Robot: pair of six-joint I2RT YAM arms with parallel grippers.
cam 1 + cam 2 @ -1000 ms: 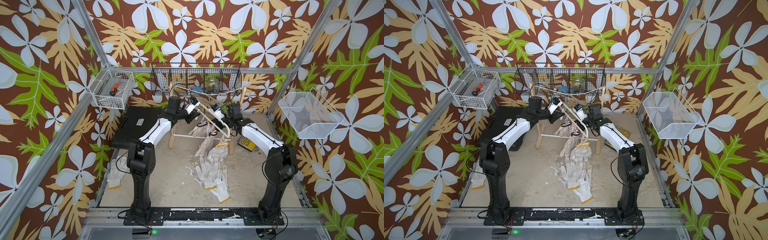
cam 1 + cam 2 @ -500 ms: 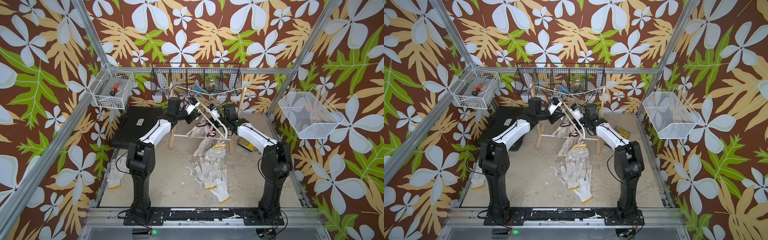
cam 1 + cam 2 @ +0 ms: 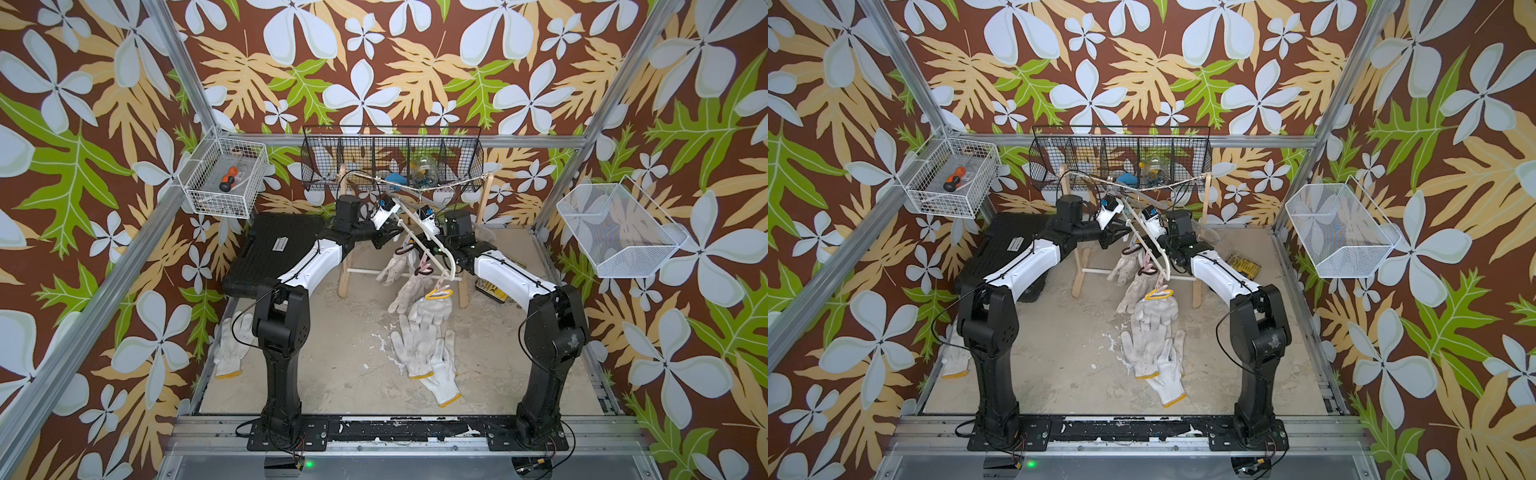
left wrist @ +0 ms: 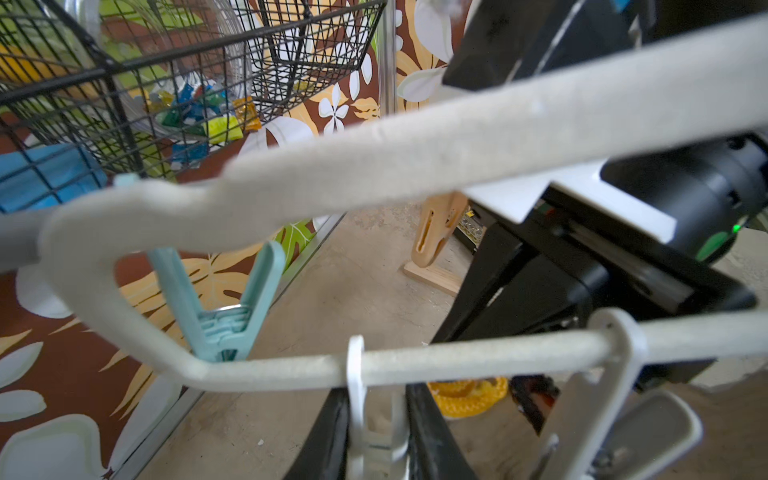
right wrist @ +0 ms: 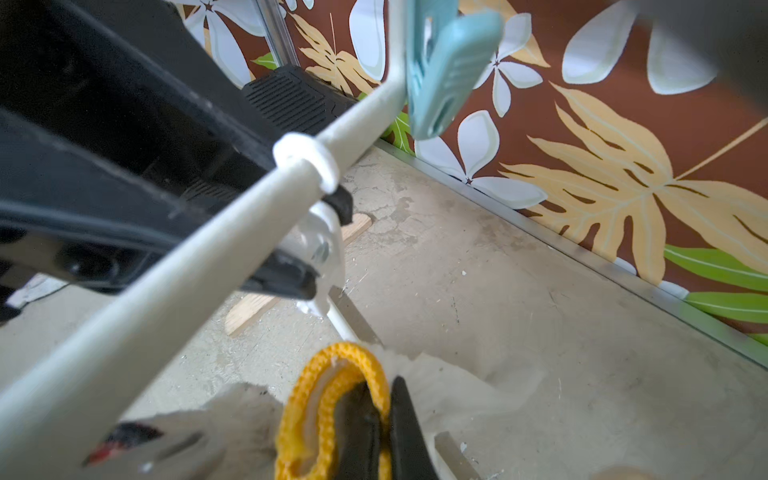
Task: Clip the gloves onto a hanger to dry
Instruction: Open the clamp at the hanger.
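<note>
A white hanger (image 3: 419,245) hangs tilted from a rope between two wooden posts. Gloves (image 3: 411,291) dangle below it in both top views, two by dark cuffs and one by a yellow cuff (image 3: 438,293) at the low end. My left gripper (image 4: 378,440) is part open around a white clip (image 4: 355,374) that rides the hanger's lower bar (image 4: 478,357). Just beyond that bar, my right gripper (image 5: 380,419) is shut on the yellow cuff (image 5: 328,374) of a white glove (image 5: 449,386). More gloves (image 3: 419,349) lie loose on the floor, and one glove (image 3: 230,353) lies by the left arm's base.
A teal clip (image 4: 216,320) sits at the hanger's bend and a grey clip (image 4: 615,374) further along the bar. A black wire basket (image 3: 390,162) hangs behind, and white baskets hang at left (image 3: 224,183) and right (image 3: 619,232). A black case (image 3: 274,249) lies back left.
My right arm has swung left, closer to the hanger and the left gripper. The left arm and both grips stay as they were.
</note>
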